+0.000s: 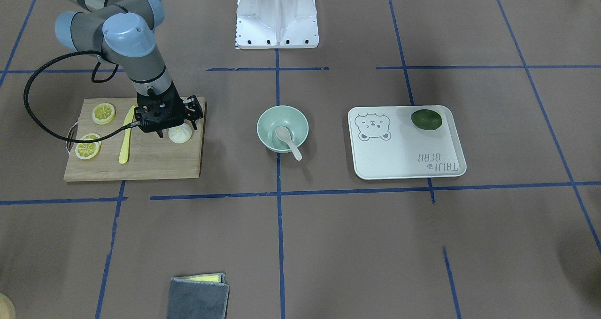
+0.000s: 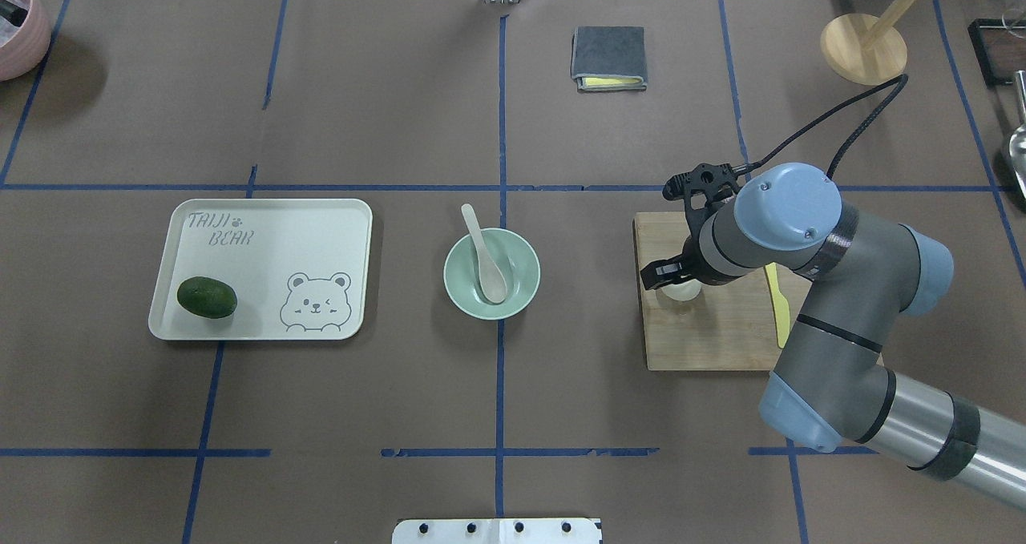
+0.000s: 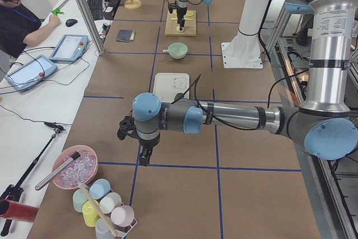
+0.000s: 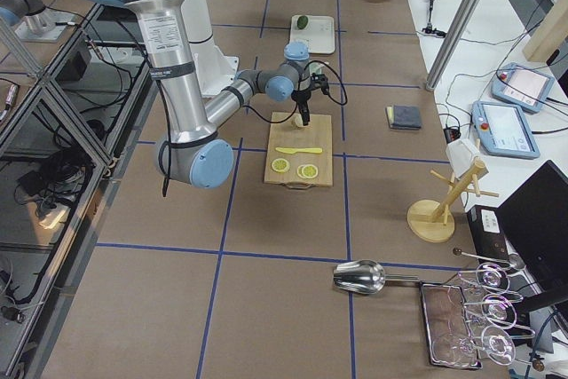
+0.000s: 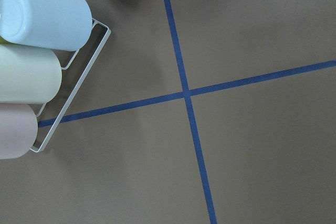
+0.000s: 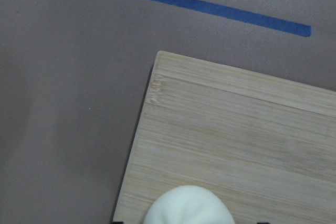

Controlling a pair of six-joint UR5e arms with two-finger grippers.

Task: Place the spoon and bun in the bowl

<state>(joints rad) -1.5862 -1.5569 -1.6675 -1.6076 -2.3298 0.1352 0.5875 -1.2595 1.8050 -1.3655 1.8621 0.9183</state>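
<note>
My right gripper (image 1: 176, 128) is spread open around the bun (image 1: 181, 134), a finger on each side. The bun sits on the cutting board (image 1: 155, 161), well apart from the bowl (image 1: 267, 121). The spoon (image 1: 285, 138) lies in the bowl. I cannot tell my left gripper's state.

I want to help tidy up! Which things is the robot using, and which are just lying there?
For the job: spoon (already in the bowl), bun, bowl.
Just lying about: lemon slices, yellow knife, cutting board, bear tray, green fruit, grey cloth.
</note>
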